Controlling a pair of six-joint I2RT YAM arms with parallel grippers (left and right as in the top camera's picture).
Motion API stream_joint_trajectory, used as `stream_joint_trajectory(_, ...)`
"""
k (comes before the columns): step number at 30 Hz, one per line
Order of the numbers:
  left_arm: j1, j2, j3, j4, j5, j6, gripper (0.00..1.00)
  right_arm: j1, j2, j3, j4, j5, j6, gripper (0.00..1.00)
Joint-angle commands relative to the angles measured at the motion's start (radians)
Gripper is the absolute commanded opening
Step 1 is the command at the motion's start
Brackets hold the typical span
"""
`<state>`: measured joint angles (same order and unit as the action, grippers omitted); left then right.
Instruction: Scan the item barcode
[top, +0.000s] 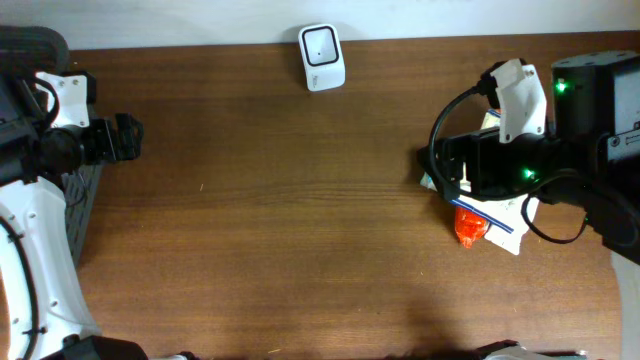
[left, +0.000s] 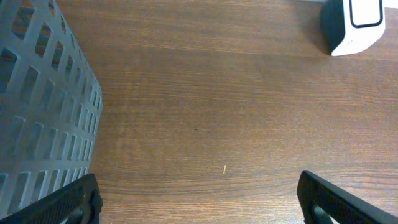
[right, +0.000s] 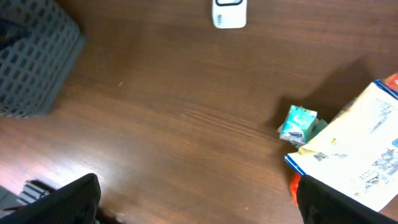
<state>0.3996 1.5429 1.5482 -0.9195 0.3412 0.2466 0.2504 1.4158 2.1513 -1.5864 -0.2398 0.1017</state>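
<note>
Right pincer (right: 199, 200): jaws wide apart, nothing between them. The pile sits close by on its right-finger side. The white pack (right: 357, 155) is nearest, with the orange packet (right: 295, 185) at its near corner and the teal packet (right: 298, 124) just beyond. The pack's long axis looks slanted away-right, but it's cropped, so not certain. Scanner (right: 229, 12) is far ahead on the counter, roughly centred. Left pincer (left: 199, 198) is also wide apart and empty, well apart from the pile. The right arm is nearer, so the pick is its job.

Overhead cam: straight down on brown wooden desk (top: 300, 200); wrist cams low, oblique; all share white boxy scanner (top: 322, 57)
</note>
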Motion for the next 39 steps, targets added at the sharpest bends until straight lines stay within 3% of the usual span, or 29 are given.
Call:
stream_joint_trajectory(1, 0.003, -0.006, 0.004, 0.002, 0.010, 0.010, 0.99, 0.003, 0.001, 0.008, 0.008, 0.092, 0.004, 0.99)
stream_joint_trajectory(3, 0.003, -0.006, 0.004, 0.002, 0.010, 0.010, 0.99, 0.005, -0.010, 0.007, 0.096, 0.173, -0.003, 0.99)
stream_joint_trajectory(6, 0.003, -0.006, 0.004, 0.002, 0.010, 0.010, 0.99, 0.003, -0.068, -0.070, 0.306, 0.174, -0.164, 0.99)
stream_joint_trajectory(10, 0.003, -0.006, 0.004, 0.002, 0.010, 0.010, 0.99, -0.049, -0.268, -0.465, 0.654, 0.172, -0.176, 0.99)
stream_joint_trajectory(14, 0.003, -0.006, 0.004, 0.002, 0.010, 0.010, 0.99, -0.082, -0.540, -0.979, 1.093, 0.172, -0.172, 0.99)
stream_joint_trajectory(17, 0.003, -0.006, 0.004, 0.002, 0.010, 0.010, 0.99, -0.089, -0.831, -1.463, 1.495, 0.174, -0.173, 0.99)
stream_joint_trajectory(20, 0.003, -0.006, 0.004, 0.002, 0.010, 0.010, 0.99, -0.088, -1.126, -1.863, 1.783, 0.195, -0.172, 0.99)
stream_joint_trajectory(24, 0.003, -0.006, 0.004, 0.002, 0.010, 0.010, 0.99, -0.107, -1.405, -2.099, 1.796, 0.204, -0.172, 0.99)
stream_joint_trajectory(27, 0.003, -0.006, 0.004, 0.002, 0.010, 0.010, 0.99, -0.108, -1.413, -2.146, 1.760, 0.211, -0.172, 0.99)
stream_joint_trajectory(33, 0.003, -0.006, 0.004, 0.002, 0.010, 0.010, 0.99, -0.107, -1.413, -2.146, 1.511, 0.185, -0.172, 0.99)
stream_joint_trajectory(39, 0.003, -0.006, 0.004, 0.002, 0.010, 0.010, 0.99, -0.107, -1.412, -2.146, 1.513, 0.185, -0.173, 0.99)
